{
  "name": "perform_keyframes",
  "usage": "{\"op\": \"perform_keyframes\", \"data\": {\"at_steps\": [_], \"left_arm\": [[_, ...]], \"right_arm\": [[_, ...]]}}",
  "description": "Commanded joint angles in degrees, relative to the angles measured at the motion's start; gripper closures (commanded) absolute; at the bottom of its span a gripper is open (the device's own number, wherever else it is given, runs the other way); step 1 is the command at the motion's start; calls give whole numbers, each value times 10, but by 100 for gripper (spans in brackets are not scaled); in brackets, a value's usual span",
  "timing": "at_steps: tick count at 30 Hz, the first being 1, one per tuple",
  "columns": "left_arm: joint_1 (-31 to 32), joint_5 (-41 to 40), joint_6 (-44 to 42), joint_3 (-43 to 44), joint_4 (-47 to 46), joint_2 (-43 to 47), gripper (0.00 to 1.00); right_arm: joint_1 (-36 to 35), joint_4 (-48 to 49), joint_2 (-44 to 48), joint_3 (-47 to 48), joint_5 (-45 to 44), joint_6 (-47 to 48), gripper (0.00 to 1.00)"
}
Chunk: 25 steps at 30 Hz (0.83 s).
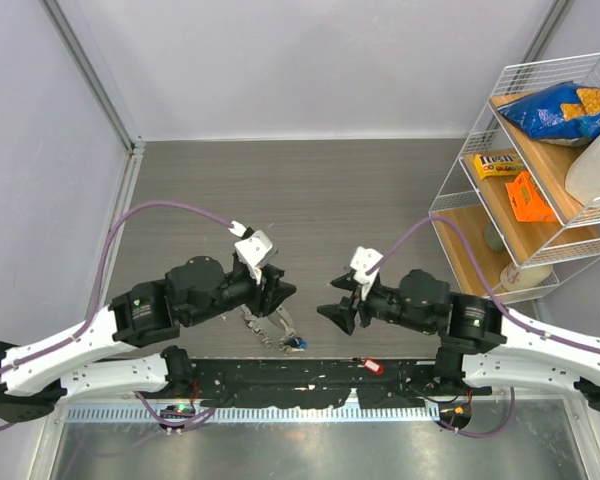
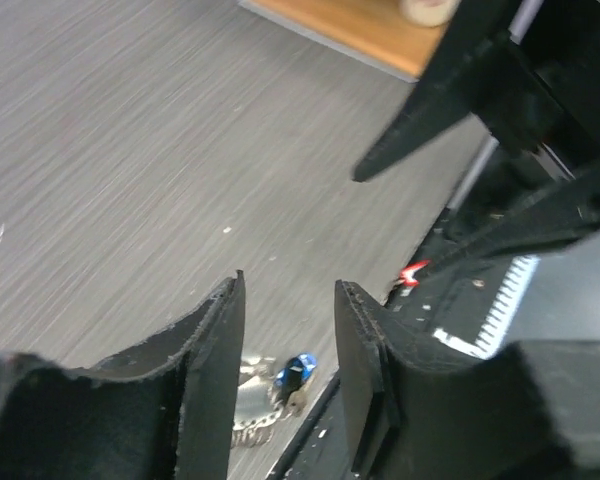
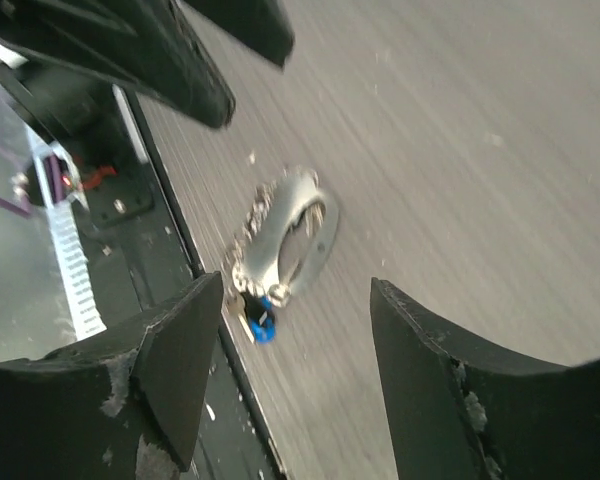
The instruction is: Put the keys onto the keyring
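We see a pale grey worktop (image 1: 310,190) with fine darker streaks. The thin silver beaded metal keyring (image 3: 285,235) shines on it. Beside the keyring is a tiny blue-headed metal key (image 1: 297,344), farther off a red-headed key (image 1: 373,366). The thin round cables (image 1: 160,207) are purple.

The keyring (image 3: 292,232) lies flat on the table (image 1: 320,200), a silver ring with a short beaded chain bunched along it, and nothing grips it. It shows just ahead of the right gripper (image 3: 295,284), framed by its parted fingers, and low beneath the tips of the left gripper (image 2: 288,288). A blue-headed key (image 3: 263,325) sits right at the chain's end; whether it is threaded on is unclear. The red-headed key (image 1: 373,366) rests apart on the black base strip (image 1: 310,378), nearer the right gripper.
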<state>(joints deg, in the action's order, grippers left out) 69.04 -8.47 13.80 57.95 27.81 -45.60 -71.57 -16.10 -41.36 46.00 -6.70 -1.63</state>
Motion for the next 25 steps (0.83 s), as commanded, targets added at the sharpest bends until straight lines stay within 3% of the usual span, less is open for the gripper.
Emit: {"op": "perform_keyframes", "data": {"at_steps": [1, 4, 7, 9, 10, 11, 15, 18, 21, 25], "left_arm": [[1, -155, 56, -39, 35, 6, 47], [0, -203, 83, -71, 42, 11, 41], [0, -251, 107, -103, 52, 21, 32], [0, -262, 119, -127, 51, 31, 16], [1, -267, 121, -136, 51, 38, 2], [0, -270, 123, -144, 51, 45, 1], [0, -295, 112, -144, 67, 76, 0], [0, -315, 77, -111, 79, 99, 0], [0, -328, 41, -57, 96, 118, 0], [1, -341, 21, -36, 103, 141, 0]], "right_arm": [[0, -9, -28, -33, -32, -57, 32], [1, 30, -35, -70, -31, -77, 30], [0, 55, -57, -90, -72, -112, 21], [0, 60, -77, -92, -111, -136, 13], [0, 53, -90, -86, -125, -144, 11], [0, 39, -96, -76, -158, -152, 5], [0, -8, -123, 24, -287, -152, 5], [0, -15, -156, 99, -390, -102, 5], [0, -10, -172, 187, -398, -32, 5], [-1, -21, -202, 237, -473, -24, 5]]}}
